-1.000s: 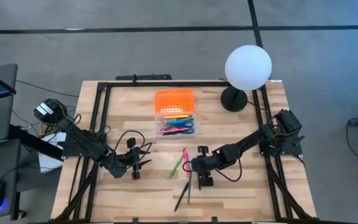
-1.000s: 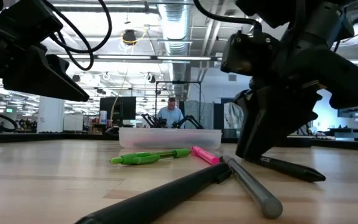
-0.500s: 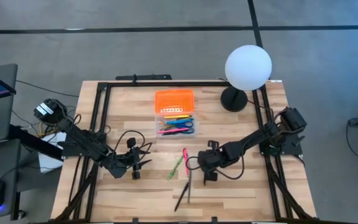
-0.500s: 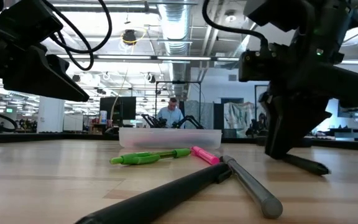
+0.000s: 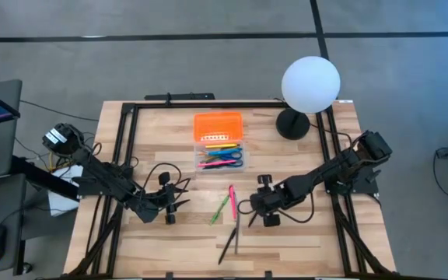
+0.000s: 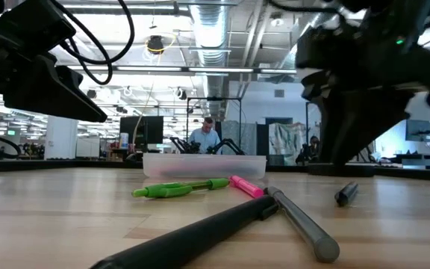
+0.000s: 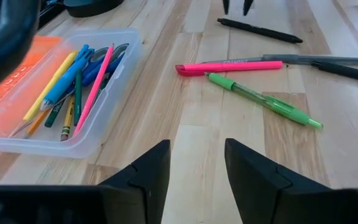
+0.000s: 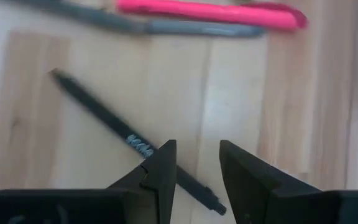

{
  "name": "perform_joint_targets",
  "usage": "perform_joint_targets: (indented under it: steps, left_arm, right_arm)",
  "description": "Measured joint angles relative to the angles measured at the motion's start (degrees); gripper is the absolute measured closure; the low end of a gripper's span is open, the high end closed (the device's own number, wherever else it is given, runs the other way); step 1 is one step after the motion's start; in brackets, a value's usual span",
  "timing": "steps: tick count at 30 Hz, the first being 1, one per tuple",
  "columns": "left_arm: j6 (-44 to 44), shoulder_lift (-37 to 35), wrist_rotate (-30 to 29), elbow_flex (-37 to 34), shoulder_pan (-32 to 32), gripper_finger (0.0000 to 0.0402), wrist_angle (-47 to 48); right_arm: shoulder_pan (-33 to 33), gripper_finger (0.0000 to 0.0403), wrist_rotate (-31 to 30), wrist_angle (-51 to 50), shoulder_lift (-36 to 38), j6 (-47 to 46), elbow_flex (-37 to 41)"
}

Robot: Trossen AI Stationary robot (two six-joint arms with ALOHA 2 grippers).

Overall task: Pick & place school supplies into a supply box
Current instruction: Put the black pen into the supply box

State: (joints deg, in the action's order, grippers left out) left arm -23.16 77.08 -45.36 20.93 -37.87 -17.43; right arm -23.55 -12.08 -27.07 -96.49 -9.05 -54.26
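The clear supply box (image 5: 220,155) with its orange lid (image 5: 218,124) open toward the far edge holds several coloured pens and blue scissors (image 7: 73,81). A green pen (image 5: 222,207), a pink marker (image 5: 231,199), a grey pen and a long black marker (image 5: 230,239) lie on the wood. A thin black pen (image 8: 104,118) lies flat below my right gripper (image 8: 197,163), which is open and hangs above it without touching it. My left gripper (image 7: 197,158) is open and hovers left of the pens.
A white globe lamp (image 5: 310,84) on a black base (image 5: 292,124) stands at the far right corner. Black frame rails (image 5: 123,155) run along the table's sides. Bare wood lies between the box and my left gripper. A person sits far behind the table (image 6: 204,134).
My right gripper has moved up off the table and a little toward the right edge. The thin black pen under it has turned about on the wood and now lies clear of the fingers, one end toward the near edge.
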Motion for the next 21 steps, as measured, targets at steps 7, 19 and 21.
perform_joint_targets:
  steps: [7, 19, 21]
  left_arm:
    - [0.0, 0.0, 0.0, 0.0, 0.0, 0.0253, 0.0]
    - [0.0, 0.0, 0.0, 0.0, 0.0, 0.0253, 0.0]
    - [-0.1, 0.0, -0.1, 0.0, 0.0, 0.0253, 0.0]
  right_arm:
    - [0.0, 0.0287, 4.7, 0.3, -0.3, 5.1, 0.0]
    - [-2.0, 0.0287, 4.5, 1.3, -2.4, 11.0, 0.3]
    - [-1.8, 0.0287, 4.5, 2.1, -3.8, 11.0, 0.1]
